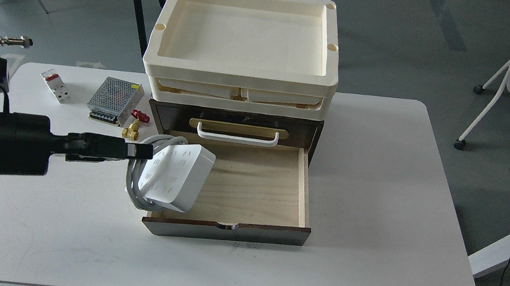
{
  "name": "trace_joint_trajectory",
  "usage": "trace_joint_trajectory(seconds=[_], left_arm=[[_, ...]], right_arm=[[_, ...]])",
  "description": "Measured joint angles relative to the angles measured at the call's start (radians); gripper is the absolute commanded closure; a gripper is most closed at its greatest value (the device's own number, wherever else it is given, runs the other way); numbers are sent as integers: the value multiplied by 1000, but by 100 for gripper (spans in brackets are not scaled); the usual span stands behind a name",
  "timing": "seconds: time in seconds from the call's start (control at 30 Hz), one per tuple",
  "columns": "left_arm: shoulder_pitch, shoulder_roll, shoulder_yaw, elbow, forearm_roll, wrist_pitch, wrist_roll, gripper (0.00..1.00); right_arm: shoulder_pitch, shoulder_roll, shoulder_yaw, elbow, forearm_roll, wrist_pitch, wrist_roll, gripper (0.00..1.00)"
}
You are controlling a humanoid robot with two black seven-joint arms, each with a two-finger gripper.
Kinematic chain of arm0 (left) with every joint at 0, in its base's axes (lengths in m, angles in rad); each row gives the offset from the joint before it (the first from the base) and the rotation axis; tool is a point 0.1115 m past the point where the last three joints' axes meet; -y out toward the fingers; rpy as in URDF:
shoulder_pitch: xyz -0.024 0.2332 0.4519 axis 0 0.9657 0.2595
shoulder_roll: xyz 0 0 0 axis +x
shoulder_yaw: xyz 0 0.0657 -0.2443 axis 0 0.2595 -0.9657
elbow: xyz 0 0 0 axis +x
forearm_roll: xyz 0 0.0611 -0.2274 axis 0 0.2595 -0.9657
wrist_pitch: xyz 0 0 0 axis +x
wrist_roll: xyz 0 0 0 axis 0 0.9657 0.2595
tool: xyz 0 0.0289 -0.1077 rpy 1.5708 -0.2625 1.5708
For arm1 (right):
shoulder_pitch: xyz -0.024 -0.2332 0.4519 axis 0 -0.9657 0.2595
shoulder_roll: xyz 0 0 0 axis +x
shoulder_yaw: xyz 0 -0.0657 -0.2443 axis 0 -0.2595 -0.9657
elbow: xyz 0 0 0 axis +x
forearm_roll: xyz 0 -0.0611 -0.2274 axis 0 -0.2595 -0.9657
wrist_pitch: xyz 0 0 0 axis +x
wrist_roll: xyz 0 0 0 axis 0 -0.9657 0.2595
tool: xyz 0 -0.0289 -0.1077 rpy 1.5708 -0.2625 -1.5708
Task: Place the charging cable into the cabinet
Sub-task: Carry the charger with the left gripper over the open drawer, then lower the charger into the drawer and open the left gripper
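White power strip (175,177), cord looped round it, hangs tilted over the left side of the open drawer (255,186), partly past the drawer's left wall. Left gripper (141,150) reaches in from the left and is clamped on the strip's cord. Right gripper is out of view. Risk, as I judge it: released here, the strip or its cord could catch on the left wall and spill onto the counter (370,223). Drawer floor to the right lies bare. Cabinet (238,119) face and handle (237,135) stand just behind; trays (244,46) sit on top.
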Motion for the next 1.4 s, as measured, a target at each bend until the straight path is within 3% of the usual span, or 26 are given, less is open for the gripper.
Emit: trace_joint_trajectory(seconds=[0.13,0.33,1.0,1.23,1.4], left_arm=[[19,-171,-1,60,-31,74,0,100],[30,-308,-1,190,-45,88,0,100],[150,-480,7,508,-34,103,0,100],[172,-511,13,565,-17,107,0,100],[182,-542,7,602,-15,109,0,90]], right_arm=[[-9,-1,0,-1,0,0,0,0],[-21,-1,2,-1,0,0,0,0],[-24,-1,5,-7,0,0,0,0],[-31,-1,5,-7,0,0,0,0],[-37,-2,5,-7,0,0,0,0]])
